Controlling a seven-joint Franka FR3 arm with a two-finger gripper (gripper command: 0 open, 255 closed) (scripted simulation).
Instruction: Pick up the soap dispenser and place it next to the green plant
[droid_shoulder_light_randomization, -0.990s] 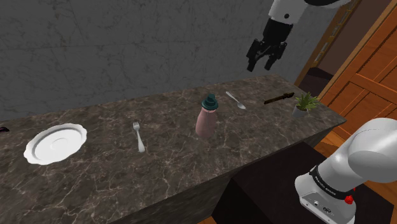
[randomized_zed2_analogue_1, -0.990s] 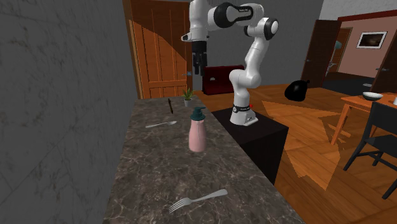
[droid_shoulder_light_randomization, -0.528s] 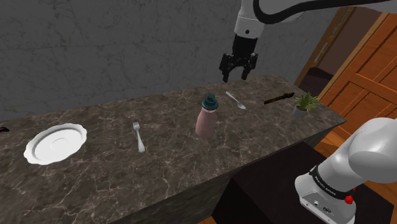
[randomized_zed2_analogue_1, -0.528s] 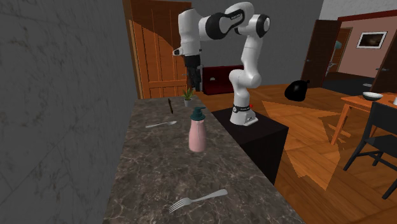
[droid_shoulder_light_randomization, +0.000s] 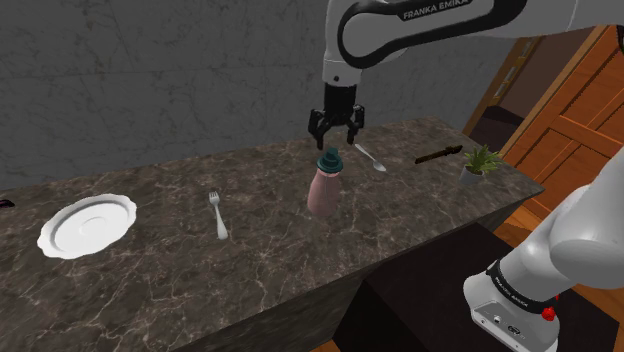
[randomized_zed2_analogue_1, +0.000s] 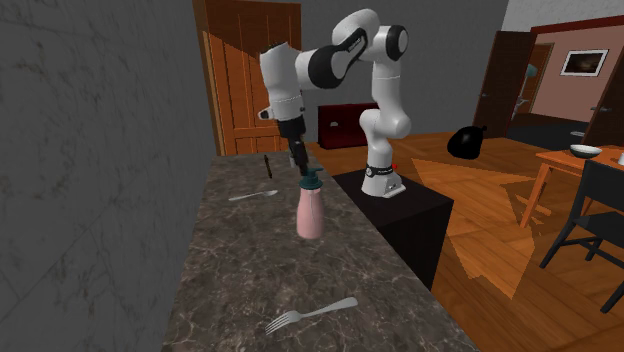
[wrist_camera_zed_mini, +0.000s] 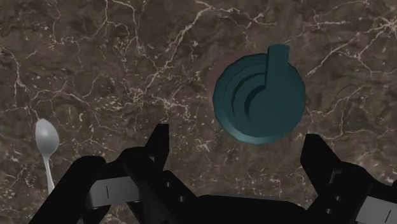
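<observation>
Hand (droid_shoulder_light_randomization: 335, 138) spread just above the soap dispenser (droid_shoulder_light_randomization: 326, 190).
It stands upright, pink with a teal pump, on the dark veined counter (droid_shoulder_light_randomization: 260, 265), well apart from the potted plant (droid_shoulder_light_randomization: 479, 160) by the wooden door (droid_shoulder_light_randomization: 575, 110).

The soap dispenser (droid_shoulder_light_randomization: 326, 190) was a pink bottle with a dark teal pump top. It stood straight up near the middle of the dark marbled table (droid_shoulder_light_randomization: 280, 265). The green plant (droid_shoulder_light_randomization: 479, 161) sat in a small pot by the table's corner, well apart from it.
</observation>
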